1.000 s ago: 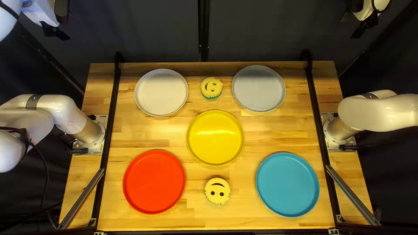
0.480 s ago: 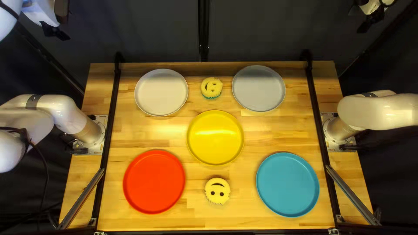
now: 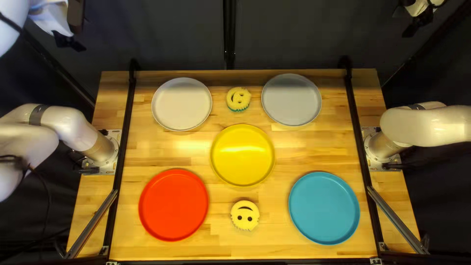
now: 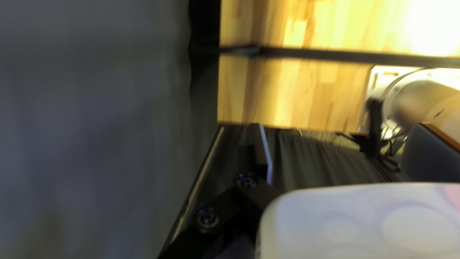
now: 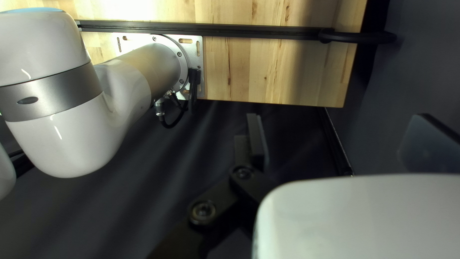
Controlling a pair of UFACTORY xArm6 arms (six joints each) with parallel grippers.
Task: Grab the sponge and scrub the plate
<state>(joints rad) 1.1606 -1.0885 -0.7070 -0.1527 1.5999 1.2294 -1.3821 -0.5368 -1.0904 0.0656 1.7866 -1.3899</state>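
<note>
The left arm (image 3: 68, 122) has just been shifted, perhaps towards a reach; both sponges (image 3: 238, 99) (image 3: 245, 215) are ungrasped, both arms' jaws spread apart.

Top left view: well above the near edge of the worktop (image 3: 169, 152), facing down at a slant toward the dark curtain (image 3: 167, 39); whole worktop seen
Left wrist view: high on the left arm (image 3: 59, 122), facing down at the far left corner, closer in
Right wrist view: high on the right arm (image 3: 427, 127), facing down at the far right corner, closer in
Shared by top left and left wrist: left base (image 3: 103, 147)
Shared by top left and right wrist: right base (image 3: 380, 148)
</note>
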